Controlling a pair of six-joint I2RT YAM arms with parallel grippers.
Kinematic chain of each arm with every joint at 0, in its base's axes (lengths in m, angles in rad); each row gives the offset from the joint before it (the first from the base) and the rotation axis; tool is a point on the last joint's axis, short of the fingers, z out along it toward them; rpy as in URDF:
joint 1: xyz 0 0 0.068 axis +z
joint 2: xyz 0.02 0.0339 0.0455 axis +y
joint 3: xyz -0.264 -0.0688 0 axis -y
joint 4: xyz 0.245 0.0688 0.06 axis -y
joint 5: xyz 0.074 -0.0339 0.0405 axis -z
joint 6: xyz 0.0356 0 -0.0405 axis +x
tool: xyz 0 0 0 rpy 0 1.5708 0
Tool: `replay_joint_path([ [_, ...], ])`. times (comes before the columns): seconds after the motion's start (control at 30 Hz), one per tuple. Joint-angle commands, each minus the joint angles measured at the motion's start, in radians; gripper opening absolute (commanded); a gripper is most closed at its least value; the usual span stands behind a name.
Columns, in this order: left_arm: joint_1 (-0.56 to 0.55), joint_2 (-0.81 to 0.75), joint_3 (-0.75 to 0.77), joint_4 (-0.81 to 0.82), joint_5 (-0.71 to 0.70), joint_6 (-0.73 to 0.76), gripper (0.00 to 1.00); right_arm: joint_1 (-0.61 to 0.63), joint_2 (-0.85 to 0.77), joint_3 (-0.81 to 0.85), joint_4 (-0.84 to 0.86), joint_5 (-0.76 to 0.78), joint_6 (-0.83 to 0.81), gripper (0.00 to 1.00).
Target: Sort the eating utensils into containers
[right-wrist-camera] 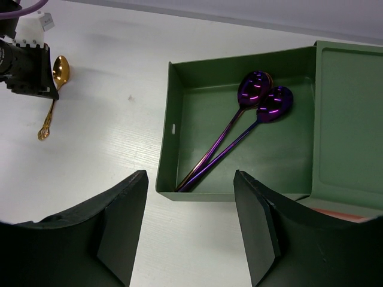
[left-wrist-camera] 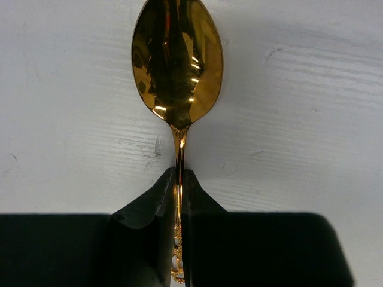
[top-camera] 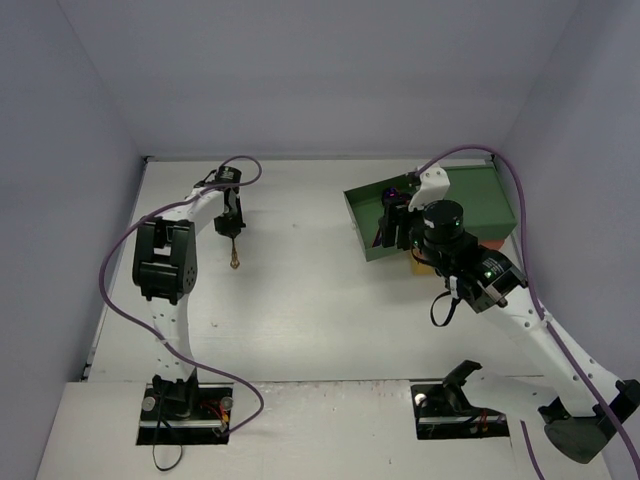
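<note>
White surface (top-camera: 300, 300) carries an open green drawer (right-wrist-camera: 170, 119) holding two purple spoons (right-wrist-camera: 254, 89) under the spread right claw (right-wrist-camera: 190, 178), while well apart the left claw (left-wrist-camera: 179, 174) pinches a gold spoon (left-wrist-camera: 178, 66) by its neck, likely bound for that same drawer.

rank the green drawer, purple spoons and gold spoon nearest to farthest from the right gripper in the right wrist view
1. green drawer, straight ahead
2. purple spoons, inside it; the pair too close to split
3. gold spoon, far left

White table (top-camera: 300, 320) under stacked containers (top-camera: 482, 200)
</note>
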Motion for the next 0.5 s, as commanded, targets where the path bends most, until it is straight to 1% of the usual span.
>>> replay_joint_path([
  [0.0,-0.007,-0.093,-0.003,-0.031,0.032,0.027,0.0,-0.005,-0.032,-0.005,0.05,0.039,0.005,0.57],
  [0.13,-0.061,-0.261,0.027,-0.027,0.038,0.057,0.0,-0.007,-0.059,-0.015,0.05,0.073,0.013,0.57],
  [0.17,-0.072,-0.279,0.035,-0.026,0.039,0.065,0.0,-0.007,-0.063,-0.019,0.049,0.079,0.013,0.57],
  [0.23,-0.126,-0.357,0.079,-0.02,0.037,0.086,0.0,-0.012,-0.086,-0.032,0.047,0.09,0.013,0.57],
  [0.33,-0.225,-0.433,0.162,-0.008,0.033,0.11,0.0,-0.023,-0.146,-0.055,0.044,0.117,0.031,0.58],
  [0.47,-0.339,-0.464,0.255,0.028,0.05,0.107,0.0,-0.05,-0.213,-0.081,0.042,0.165,0.055,0.6],
])
